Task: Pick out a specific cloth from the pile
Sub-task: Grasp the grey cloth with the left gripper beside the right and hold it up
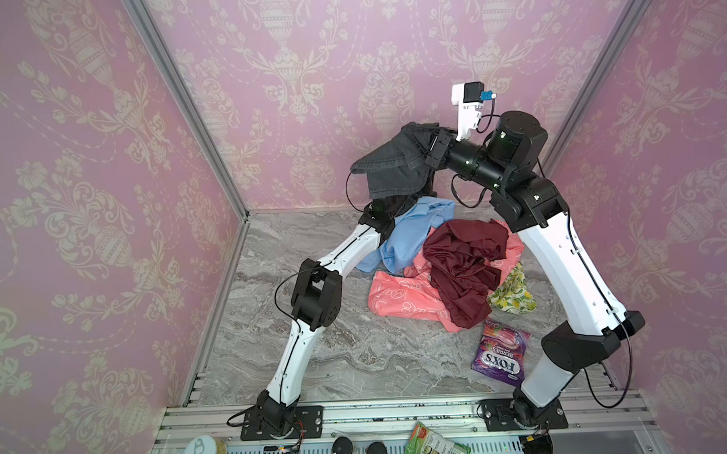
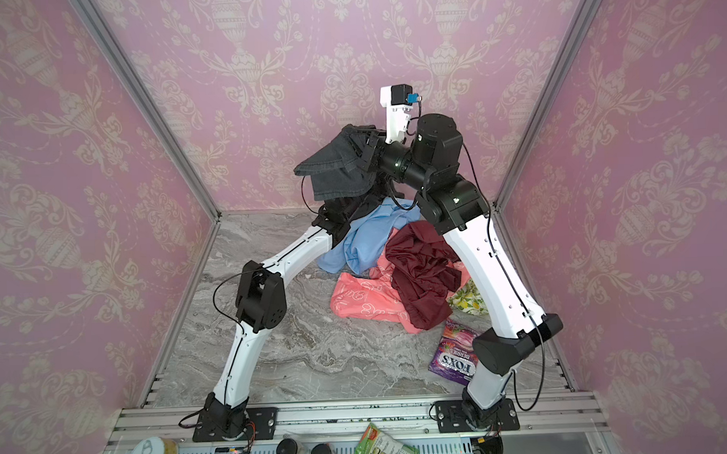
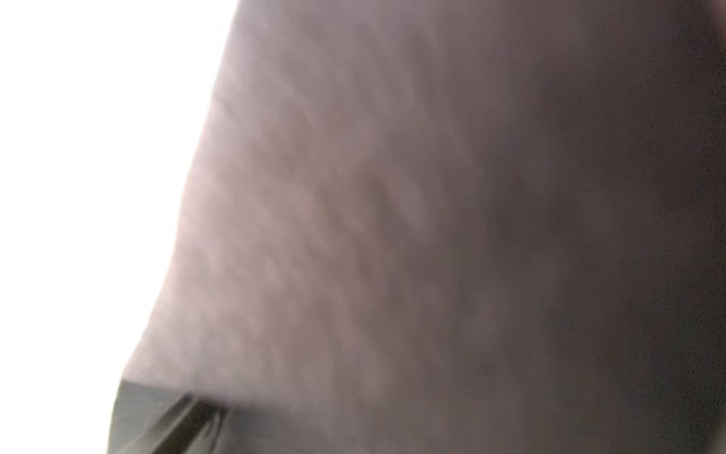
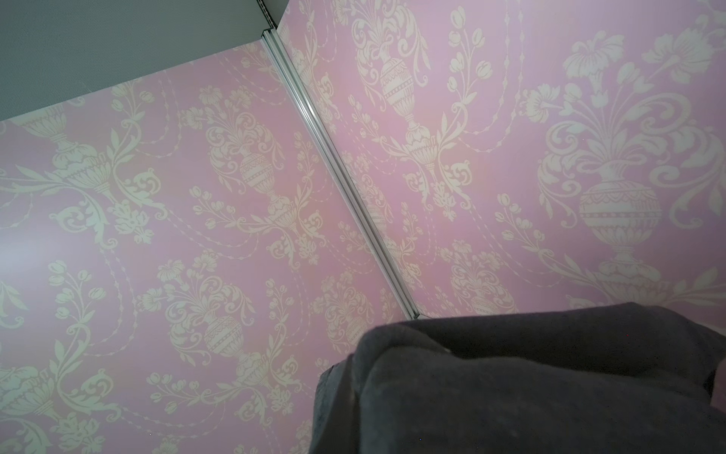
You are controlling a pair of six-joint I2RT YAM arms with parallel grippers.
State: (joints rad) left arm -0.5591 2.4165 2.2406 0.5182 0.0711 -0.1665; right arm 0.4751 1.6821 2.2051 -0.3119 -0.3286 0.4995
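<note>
Your closed right end effector [image 1: 429, 146] is gripping the cloth [image 1: 393, 168] high above the pile [image 1: 463, 266], the cloth hiding your left end effector's state.

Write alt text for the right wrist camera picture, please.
A bunched dark charcoal cloth fills the foreground. Behind it, pink wallpaper with cream urns and flowers covers two walls meeting at a metal corner strip.

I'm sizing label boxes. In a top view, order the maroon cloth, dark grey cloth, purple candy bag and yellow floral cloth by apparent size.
Largest: maroon cloth and dark grey cloth, about alike; the grey one hangs raised nearer the camera, so unranked.
Next: purple candy bag.
Smallest: yellow floral cloth, partly covered.
</note>
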